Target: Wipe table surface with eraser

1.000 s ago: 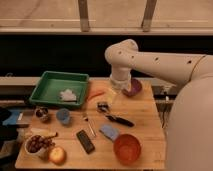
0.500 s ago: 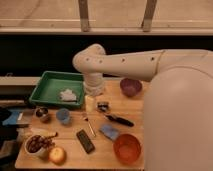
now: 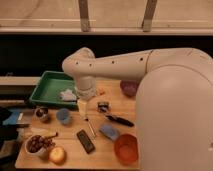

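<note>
The white robot arm (image 3: 125,62) takes up about a third of the view. It reaches in from the right and bends down over the middle of the table (image 3: 97,157), a light tan wooden top with visible grain.

A green plastic tray (image 3: 46,89) sits at the table's back left corner with a crumpled white scrap (image 3: 67,94) inside it. An orange bowl (image 3: 126,148) stands at the front, close beside the robot's body. A purple bowl (image 3: 129,88) at the back is partly hidden by the arm. At the front left, a white bowl (image 3: 36,145) holds dark round fruit, and a yellowish fruit (image 3: 57,155) lies just beside it.

The eraser (image 3: 85,141), a flat black block, lies on the table near the front edge, between the white bowl and the orange bowl. Nothing touches it. Just behind and to the right of it rests a light-blue soft pad (image 3: 109,131), and beyond that pad lies a black-handled utensil (image 3: 119,120).

The gripper (image 3: 82,112) hangs below the wrist over the table's centre, well apart from the eraser. Its fingers are spread and hold nothing.

A small blue cup (image 3: 63,115) stands just to one side of the gripper and a small dark jar (image 3: 103,106) near the other. A dark cup (image 3: 42,114) sits further out past the blue cup. A thin metal stick (image 3: 91,129) lies between the gripper and the eraser.
</note>
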`<state>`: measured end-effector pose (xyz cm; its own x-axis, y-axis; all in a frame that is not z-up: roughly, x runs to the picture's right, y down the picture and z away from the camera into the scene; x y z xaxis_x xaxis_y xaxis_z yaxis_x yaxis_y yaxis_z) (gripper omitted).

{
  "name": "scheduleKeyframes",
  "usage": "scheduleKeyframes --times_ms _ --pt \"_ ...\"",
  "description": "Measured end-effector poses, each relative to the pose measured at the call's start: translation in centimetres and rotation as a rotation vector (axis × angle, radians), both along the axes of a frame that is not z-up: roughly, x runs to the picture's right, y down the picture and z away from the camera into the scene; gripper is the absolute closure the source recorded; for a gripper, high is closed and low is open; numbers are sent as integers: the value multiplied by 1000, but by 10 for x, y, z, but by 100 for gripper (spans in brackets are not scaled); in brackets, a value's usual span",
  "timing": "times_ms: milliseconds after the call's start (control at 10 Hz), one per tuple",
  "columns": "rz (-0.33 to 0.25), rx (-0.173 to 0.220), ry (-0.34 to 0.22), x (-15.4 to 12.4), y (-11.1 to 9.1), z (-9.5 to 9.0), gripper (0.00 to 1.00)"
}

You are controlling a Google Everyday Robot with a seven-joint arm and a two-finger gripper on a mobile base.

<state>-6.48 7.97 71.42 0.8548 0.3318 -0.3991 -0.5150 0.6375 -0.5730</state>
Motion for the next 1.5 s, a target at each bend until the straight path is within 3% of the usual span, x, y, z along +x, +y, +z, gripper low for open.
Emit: scheduleKeyframes --times_ms 200,400,600,1000,1200,1500 --pt "0 -10 5 2 0 2 20" --pt "-28 -53 0 -13 14 9 20" --pt "-69 -115 3 -36 50 26 20" --pt "-71 -233 6 -56 112 37 20" --pt "-44 -253 26 -47 124 35 20" --pt "-47 -253 22 -50 124 35 20"
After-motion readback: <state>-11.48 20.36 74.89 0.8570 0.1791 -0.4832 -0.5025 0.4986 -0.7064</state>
